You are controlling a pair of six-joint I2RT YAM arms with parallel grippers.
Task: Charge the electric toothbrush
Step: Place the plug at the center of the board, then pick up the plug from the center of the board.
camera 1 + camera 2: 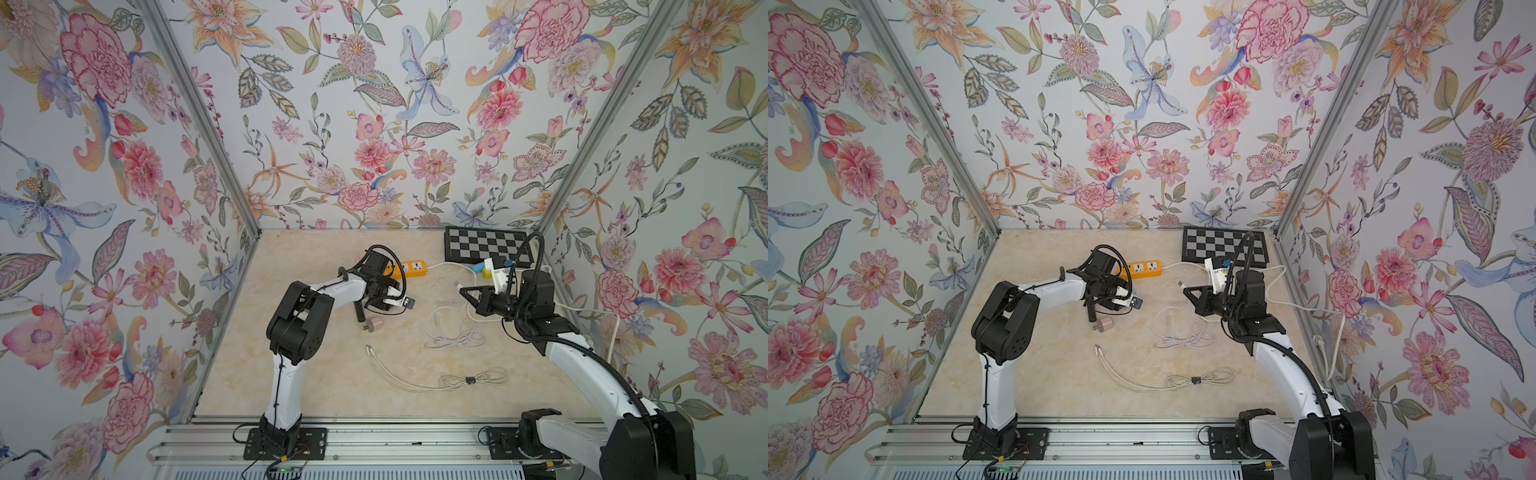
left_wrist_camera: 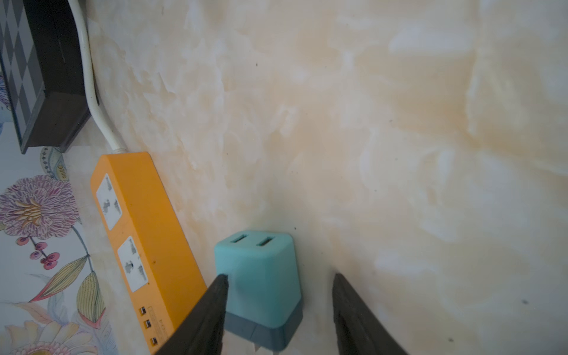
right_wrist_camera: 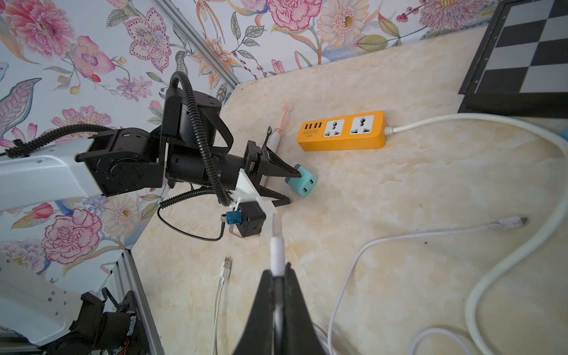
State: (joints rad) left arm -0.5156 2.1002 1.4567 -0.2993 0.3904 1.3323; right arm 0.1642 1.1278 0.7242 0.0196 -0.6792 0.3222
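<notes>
Your L gripper is open, jaws fairly wide, w/ the teal adapter between them. One finger touches the adapter's corner; the other is clear of it, gap showing. Adapter's USB ports face away from the gripper, grey prong end toward the wrist. It looks to be down on the table, not gripped. The orange power strip lies just beside the touching finger, its small USB ports nearest that fingertip, white lead off the far end.

R gripper is clamped tight on a white cable plug. The plug sticks straight out past the fingertips, metal tip toward the L gripper, apart from it.

The toothbrush shows in the R wrist view only. It lies flat on the table just beside the L gripper, on the strip side. White handle, pink neck + head, head pointing away from the gripper toward the wall. Handle's lower end is hidden behind the L fingers. Can't tell if anything's plugged into it.
</notes>
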